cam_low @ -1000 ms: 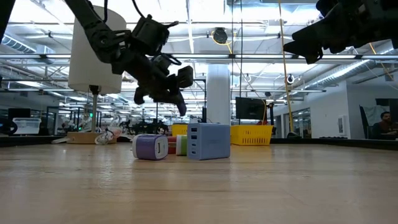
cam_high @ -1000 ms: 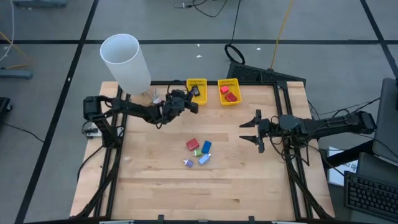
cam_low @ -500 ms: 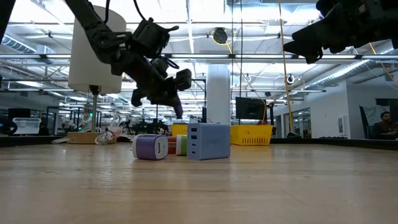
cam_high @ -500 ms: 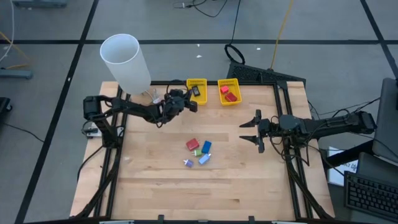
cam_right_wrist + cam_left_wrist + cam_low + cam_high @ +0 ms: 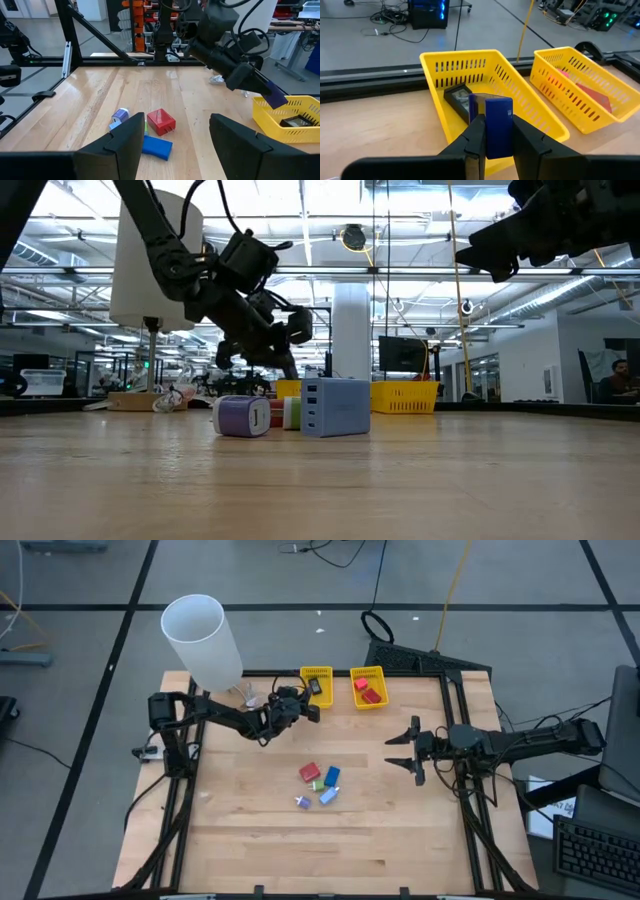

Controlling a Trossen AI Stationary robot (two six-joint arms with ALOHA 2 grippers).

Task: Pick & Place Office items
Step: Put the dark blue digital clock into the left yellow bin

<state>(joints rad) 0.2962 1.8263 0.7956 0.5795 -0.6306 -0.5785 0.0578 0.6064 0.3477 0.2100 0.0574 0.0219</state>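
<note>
Gripping flat blue block (image 5: 498, 126), left tool (image 5: 496, 144)

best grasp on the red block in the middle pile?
Probably from straight above, fingers closing on the two flat side faces of the red block. It lies flat at the pile's far-left edge, with bare table on its outer sides, while the green piece and blue block crowd its other side. The open right gripper hangs apart from it; the left gripper is full.
</note>
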